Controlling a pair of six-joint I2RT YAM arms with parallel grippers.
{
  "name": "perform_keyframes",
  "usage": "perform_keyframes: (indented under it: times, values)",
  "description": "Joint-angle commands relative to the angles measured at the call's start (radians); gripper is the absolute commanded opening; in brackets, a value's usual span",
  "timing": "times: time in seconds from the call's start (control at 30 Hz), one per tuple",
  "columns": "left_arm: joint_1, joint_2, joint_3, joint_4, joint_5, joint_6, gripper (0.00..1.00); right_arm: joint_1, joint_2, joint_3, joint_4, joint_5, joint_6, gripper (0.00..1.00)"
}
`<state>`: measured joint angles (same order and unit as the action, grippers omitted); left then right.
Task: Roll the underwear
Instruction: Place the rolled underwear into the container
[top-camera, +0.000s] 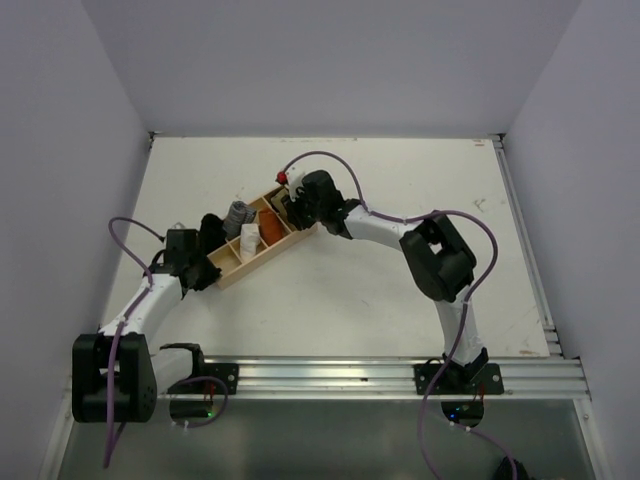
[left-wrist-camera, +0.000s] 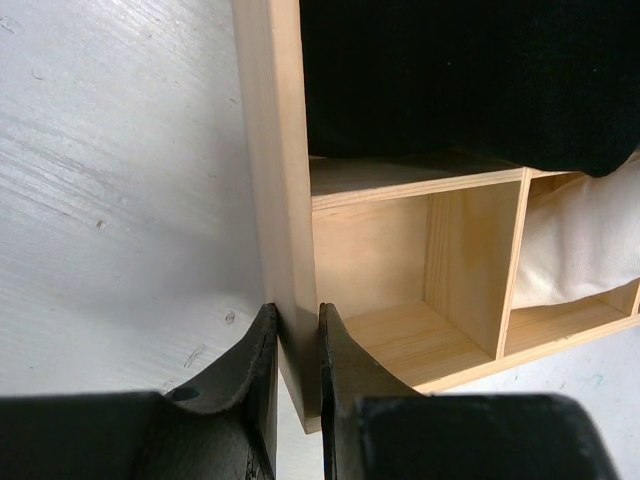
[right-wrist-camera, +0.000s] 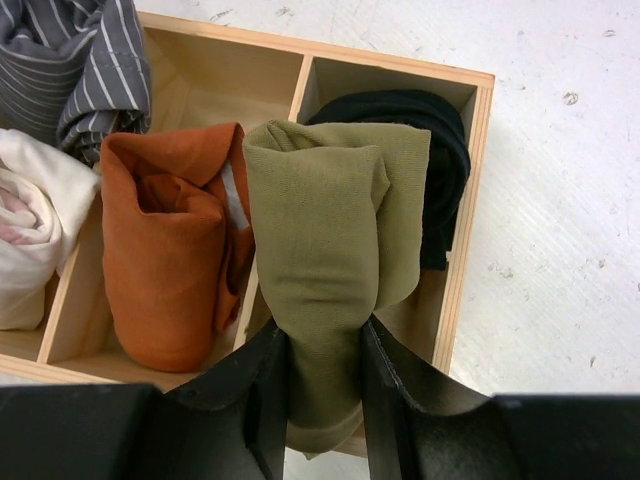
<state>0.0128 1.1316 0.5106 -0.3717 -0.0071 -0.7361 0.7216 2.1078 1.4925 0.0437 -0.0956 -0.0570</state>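
Observation:
The olive-khaki underwear (right-wrist-camera: 335, 230) is a rolled bundle standing over the end compartment of a wooden divider tray (right-wrist-camera: 470, 200). My right gripper (right-wrist-camera: 325, 370) is shut on its lower end. In the top view the right gripper (top-camera: 293, 205) hangs over the tray's far right end (top-camera: 270, 255) and hides part of the underwear. My left gripper (left-wrist-camera: 298, 330) is shut on the tray's end wall (left-wrist-camera: 275, 150), one finger outside and one inside. In the top view it (top-camera: 205, 272) sits at the tray's near left end.
An orange-red bundle (right-wrist-camera: 165, 260), a black roll (right-wrist-camera: 440, 150), a cream cloth (right-wrist-camera: 30, 230) and a grey striped cloth (right-wrist-camera: 80, 60) fill other compartments. The compartment (left-wrist-camera: 420, 330) next to the left gripper holds nothing. The white table (top-camera: 400, 300) is walled on three sides.

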Motion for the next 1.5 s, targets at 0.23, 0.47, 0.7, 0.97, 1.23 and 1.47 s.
perform_keyframes:
  times: [0.23,0.47,0.7,0.97,1.23,1.47]
  values:
    - [-0.002,0.005,-0.006,0.063,0.104,0.007,0.00,-0.002,0.047,-0.023,0.064,0.056,0.002,0.00]
    - [-0.002,0.025,0.003,0.066,0.113,0.017,0.00,-0.001,0.098,0.031,0.004,0.092,0.008,0.00]
    - [-0.001,0.034,0.008,0.077,0.127,0.001,0.00,-0.002,0.136,0.095,-0.090,0.119,0.049,0.00]
    - [-0.002,0.046,0.023,0.074,0.116,-0.025,0.00,-0.002,0.084,-0.024,-0.050,0.100,0.103,0.00]
    - [-0.002,0.059,0.037,0.080,0.113,-0.036,0.00,-0.002,0.035,-0.052,-0.041,0.017,0.063,0.09]
    - [-0.002,0.062,0.037,0.074,0.099,-0.042,0.00,-0.011,0.009,0.003,-0.119,-0.058,-0.003,0.37]
